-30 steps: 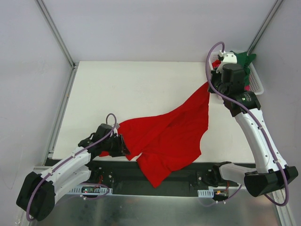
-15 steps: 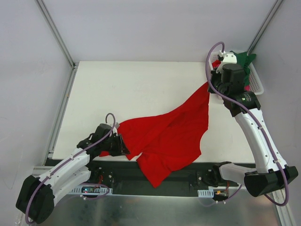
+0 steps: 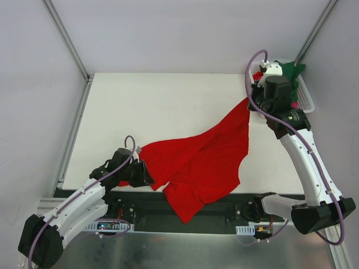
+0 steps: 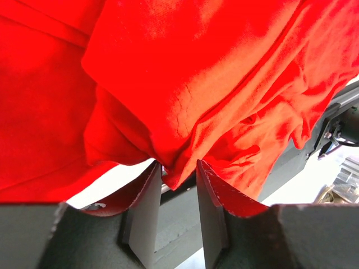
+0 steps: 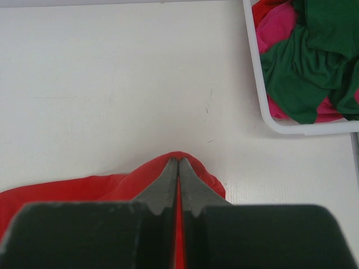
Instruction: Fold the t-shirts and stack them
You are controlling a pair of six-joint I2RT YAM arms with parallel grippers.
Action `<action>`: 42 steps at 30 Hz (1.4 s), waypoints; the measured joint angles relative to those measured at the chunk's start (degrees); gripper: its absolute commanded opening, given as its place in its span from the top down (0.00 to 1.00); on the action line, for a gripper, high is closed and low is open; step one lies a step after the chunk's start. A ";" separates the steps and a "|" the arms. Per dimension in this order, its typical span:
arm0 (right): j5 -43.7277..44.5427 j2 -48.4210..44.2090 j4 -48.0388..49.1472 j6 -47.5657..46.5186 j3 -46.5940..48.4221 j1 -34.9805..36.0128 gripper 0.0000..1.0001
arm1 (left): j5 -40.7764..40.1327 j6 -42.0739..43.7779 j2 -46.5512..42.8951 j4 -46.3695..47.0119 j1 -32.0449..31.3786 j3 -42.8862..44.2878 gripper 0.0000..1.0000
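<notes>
On the white surface (image 3: 157, 106), the red t-shirt (image 3: 202, 157) sprawls unfolded, its near edge spilling over the front. The right claw (image 5: 178, 162) is clamped on its far corner, just beside the basket (image 5: 314, 129). The left claw (image 4: 178, 168) has its jaws partly apart around a bunched hem; I cannot tell whether it grips. Nothing is folded or stacked yet. The green t-shirt (image 5: 314, 56) and pink t-shirt (image 5: 277, 19) lie crumpled in the basket, crowding the right arm.

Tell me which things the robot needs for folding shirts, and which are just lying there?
For the job: red t-shirt, pinched by the right gripper; green t-shirt and pink t-shirt, both crumpled.
Just there: white basket, holding those two; table.
</notes>
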 measured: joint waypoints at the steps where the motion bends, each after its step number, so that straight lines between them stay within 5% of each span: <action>1: 0.00 0.00 0.00 0.00 0.00 0.00 0.99 | 0.00 -0.13 -0.35 -0.11 -0.02 0.00 0.73; 12: -0.02 0.00 0.00 0.02 0.00 0.15 0.98 | -1.09 -1.36 -1.16 -1.53 -0.37 0.17 1.00; 42: -0.35 0.42 0.00 0.04 0.00 0.35 0.99 | -1.33 -0.66 -2.49 -8.33 -0.37 14.27 1.00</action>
